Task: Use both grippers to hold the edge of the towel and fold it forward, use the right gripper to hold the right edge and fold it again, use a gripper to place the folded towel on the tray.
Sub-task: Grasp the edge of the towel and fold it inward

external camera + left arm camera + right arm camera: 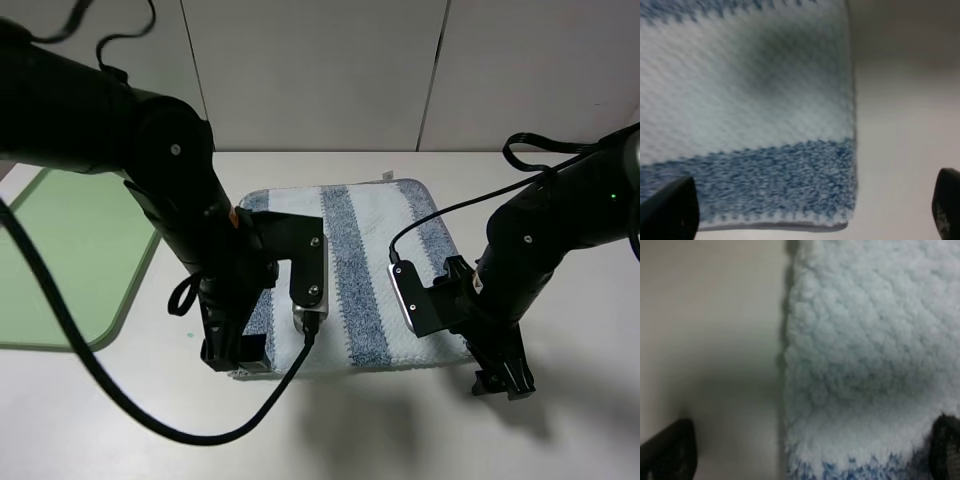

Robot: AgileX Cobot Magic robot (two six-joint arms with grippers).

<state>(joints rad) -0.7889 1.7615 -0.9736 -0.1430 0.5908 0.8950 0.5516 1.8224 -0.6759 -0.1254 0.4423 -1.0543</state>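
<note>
Towel point(360, 270) lay spread flat on the table point(580, 430), its blue-grey and white stripes running from its near edge to its far edge in the high view. It lay to the right of the tray point(70, 250) and apart from it.

My left end effector point(236, 355) hung released at the towel's left corner nearest the high camera, jaws spread wide and holding nothing. In the left wrist view that corner sat between my fingers point(670, 212). One tip hovered over the blue stripe and the other over bare table, with the thin grey hem point(775, 226) running between them. Whether either tip touched cloth I could not tell.

My right end effector point(505, 382) was likewise wide open and unladen at the near right corner. In its wrist view one finger stood over the table and the other over white pile, with the towel's near edge passing between them. That picture was too blurred to show any contact.

The tray, light green with a low rim, lay on the table's left side. My left arm point(100, 100) covered its far right part and the frame cut off its left side. My arms also hid the towel's near corners from the high camera. A small tag point(384, 178) showed at the towel's far edge.
</note>
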